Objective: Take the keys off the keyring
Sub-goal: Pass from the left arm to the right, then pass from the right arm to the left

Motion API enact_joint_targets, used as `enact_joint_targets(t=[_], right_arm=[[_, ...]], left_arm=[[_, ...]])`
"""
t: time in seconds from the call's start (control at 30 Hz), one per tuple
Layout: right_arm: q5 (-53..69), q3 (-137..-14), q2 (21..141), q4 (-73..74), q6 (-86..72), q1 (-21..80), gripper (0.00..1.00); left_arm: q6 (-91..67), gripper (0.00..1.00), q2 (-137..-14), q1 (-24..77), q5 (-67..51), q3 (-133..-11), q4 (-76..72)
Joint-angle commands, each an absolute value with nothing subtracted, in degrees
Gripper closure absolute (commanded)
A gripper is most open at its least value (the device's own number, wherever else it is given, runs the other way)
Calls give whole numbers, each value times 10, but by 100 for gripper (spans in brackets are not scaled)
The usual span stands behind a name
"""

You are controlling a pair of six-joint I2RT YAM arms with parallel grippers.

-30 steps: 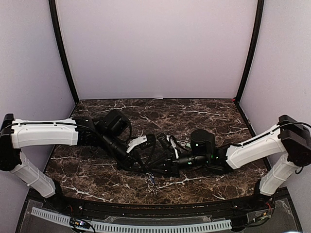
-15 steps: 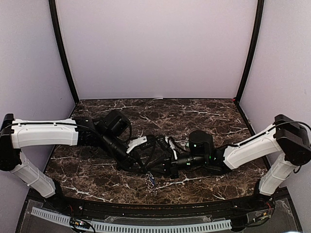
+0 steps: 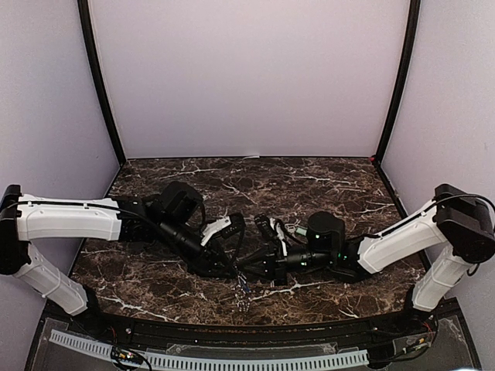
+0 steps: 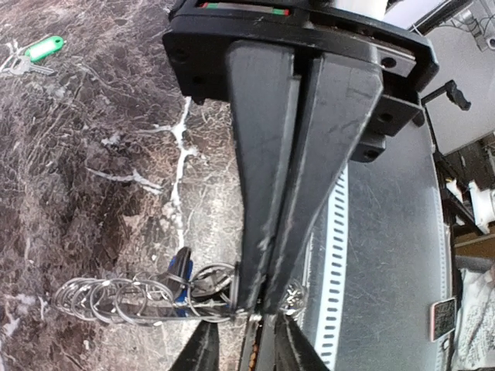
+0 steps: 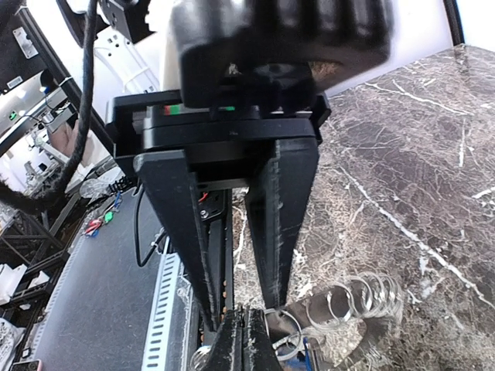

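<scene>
The keyring is a bunch of linked silver wire rings lying on the marble near the table's front edge, also seen in the right wrist view and from above. One blue-headed key hangs among the rings. A green-headed key lies apart on the marble. My right gripper is open, its fingers apart. My left gripper is shut, its tips between the right gripper's fingers. Both grippers meet at mid-front.
The dark marble table stretches behind the arms. A white perforated strip runs along the front edge, right beside the rings. Pale walls with black posts close in the left, back and right sides.
The left gripper's jaws are shut. The right gripper's jaws are open, and both wrists have sunk slightly toward the table's front.
</scene>
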State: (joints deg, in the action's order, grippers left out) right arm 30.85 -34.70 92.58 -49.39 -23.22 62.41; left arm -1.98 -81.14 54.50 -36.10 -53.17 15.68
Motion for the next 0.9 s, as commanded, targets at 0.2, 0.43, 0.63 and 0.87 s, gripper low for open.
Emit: enact_joint_targets(t=[0.2,0.43,0.63,0.87], right_arm=[[274,-317,921,-554,-248,622,100],[272,-312,921,-571,-254,622,100],[265,-302,921,-596,-259,622,100],[248,-292,921,-626,-264,624,100]], left_arm=[[-157,61,-745,541,-351,-407,-64],[-220,66,-728,541,-321,-344,-191],[-257,74,-741,541,-337,-325,-265],[-264,75,-750,541,-352,-324,-272]])
